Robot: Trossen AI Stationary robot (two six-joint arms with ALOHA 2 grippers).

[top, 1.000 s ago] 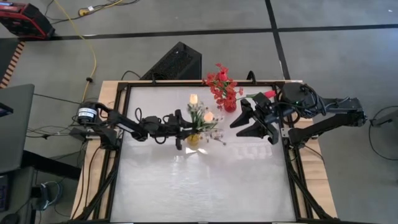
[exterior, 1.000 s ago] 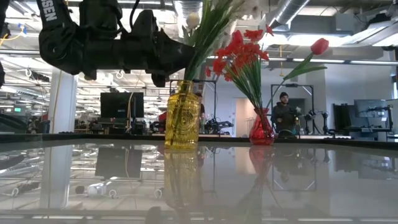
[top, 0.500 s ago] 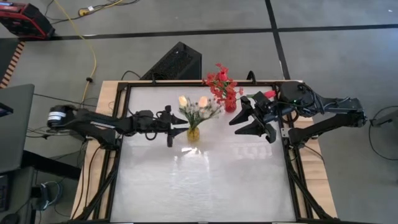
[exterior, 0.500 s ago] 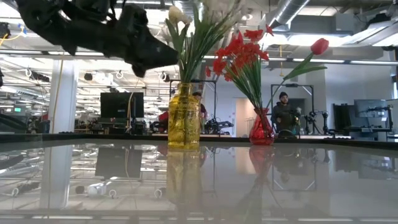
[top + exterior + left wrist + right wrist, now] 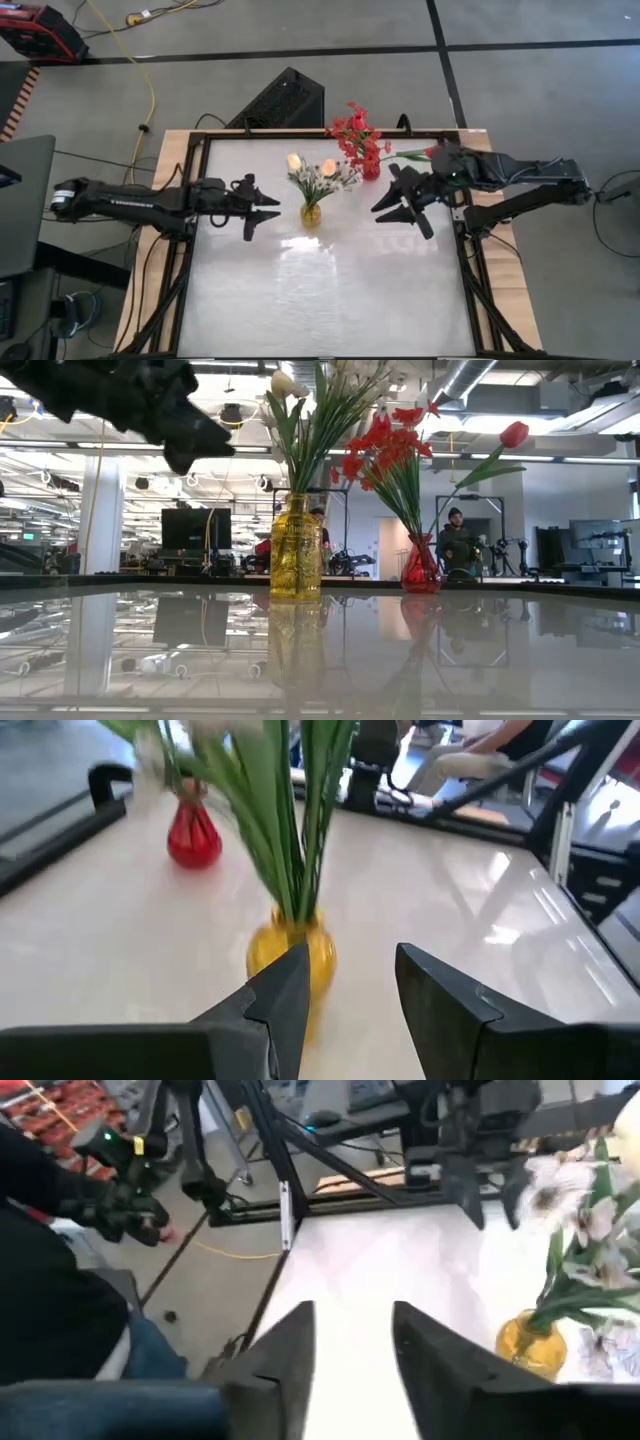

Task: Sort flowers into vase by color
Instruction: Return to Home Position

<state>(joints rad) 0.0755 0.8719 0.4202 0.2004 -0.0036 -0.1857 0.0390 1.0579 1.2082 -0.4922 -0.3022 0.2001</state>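
The left gripper, partly open and holding nothing, hangs left of the yellow vase of white and pale flowers. The right gripper, also parted and empty, is to its right. The red flowers stand in a red vase at the far edge. Bare table spreads nearward.

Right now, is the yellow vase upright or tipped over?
Upright. In the low view the yellow vase stands on its base on the table, flower stems rising from its mouth.

left arm: black, slender, jointed | right arm: black, jointed | left gripper: two dark tapered fingers
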